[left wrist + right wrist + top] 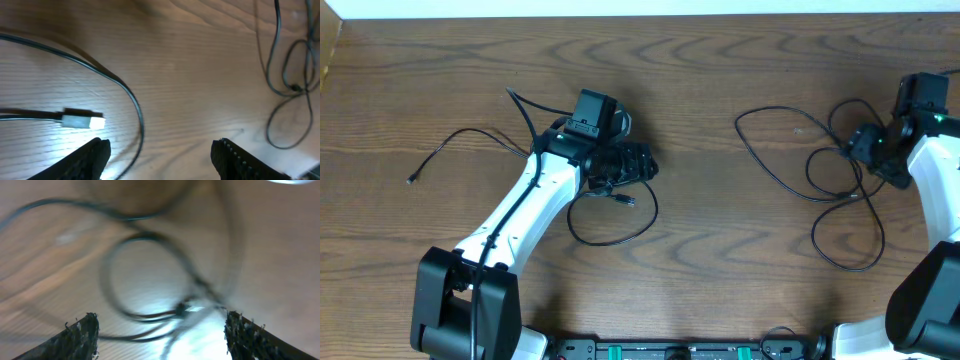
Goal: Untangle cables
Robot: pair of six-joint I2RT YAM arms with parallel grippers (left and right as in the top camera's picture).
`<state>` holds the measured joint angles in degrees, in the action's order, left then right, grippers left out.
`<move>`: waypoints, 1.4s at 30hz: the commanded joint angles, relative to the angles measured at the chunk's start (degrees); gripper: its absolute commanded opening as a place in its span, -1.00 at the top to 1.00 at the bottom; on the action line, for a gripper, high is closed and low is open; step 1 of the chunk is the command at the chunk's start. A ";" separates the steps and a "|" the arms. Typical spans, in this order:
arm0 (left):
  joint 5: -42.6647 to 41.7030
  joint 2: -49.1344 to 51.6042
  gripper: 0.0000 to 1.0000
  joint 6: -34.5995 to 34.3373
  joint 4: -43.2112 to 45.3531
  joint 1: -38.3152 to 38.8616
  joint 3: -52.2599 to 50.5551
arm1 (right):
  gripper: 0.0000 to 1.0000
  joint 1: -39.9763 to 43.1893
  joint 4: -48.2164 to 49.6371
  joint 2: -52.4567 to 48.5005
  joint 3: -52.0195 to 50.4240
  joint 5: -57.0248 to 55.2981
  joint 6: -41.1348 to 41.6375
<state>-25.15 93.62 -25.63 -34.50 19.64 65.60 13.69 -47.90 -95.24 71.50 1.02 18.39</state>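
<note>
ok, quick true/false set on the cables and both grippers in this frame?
1. The left gripper and the right gripper are both open. True.
2. The two cables lie tangled in one bundle. False: the left cable lies by the left arm and the right cable lies well apart from it, by the right arm.
3. A plug end lies on the table just ahead of the left gripper's fingers. True.
4. The right gripper hangs over bare wood, away from any cable. False: loops of the right cable lie directly below it.
</note>
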 commanded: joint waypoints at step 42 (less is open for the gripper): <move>49.42 13.92 -0.41 -10.25 19.45 -13.51 -0.79 | -0.99 -47.89 17.35 -0.50 -0.37 16.87 -10.75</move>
<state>25.15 104.73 -36.16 -15.42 7.31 65.43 -32.80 -31.09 -95.24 71.48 18.81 8.21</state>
